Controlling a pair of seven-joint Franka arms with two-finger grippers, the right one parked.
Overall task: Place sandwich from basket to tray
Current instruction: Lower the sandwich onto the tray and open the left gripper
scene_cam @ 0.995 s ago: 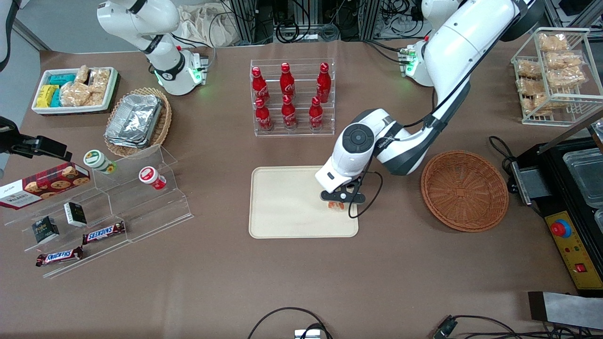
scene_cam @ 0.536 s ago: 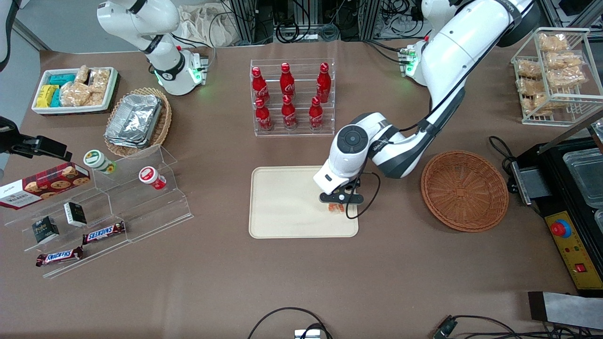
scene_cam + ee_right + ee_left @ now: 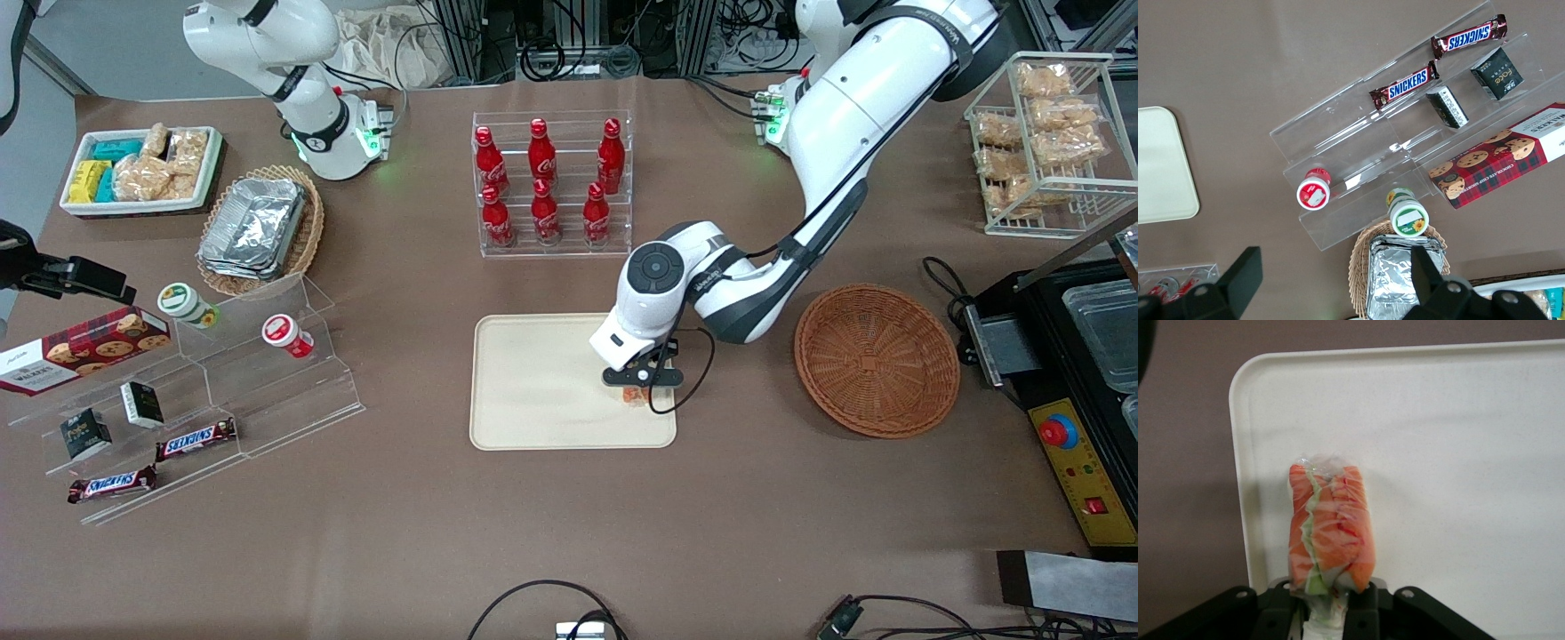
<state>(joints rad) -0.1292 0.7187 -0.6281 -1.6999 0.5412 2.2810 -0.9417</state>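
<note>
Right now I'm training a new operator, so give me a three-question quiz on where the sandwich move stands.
1. True or false: the sandwich lies in the basket.
2. The gripper is: A) open above the basket, B) shut on the sandwich over the tray, C) parked beside the cola bottles.
3. Fill in: the basket now holds ____.

Key:
1. False; it is held over the tray, near the tray's edge toward the basket.
2. B
3. nothing
</note>
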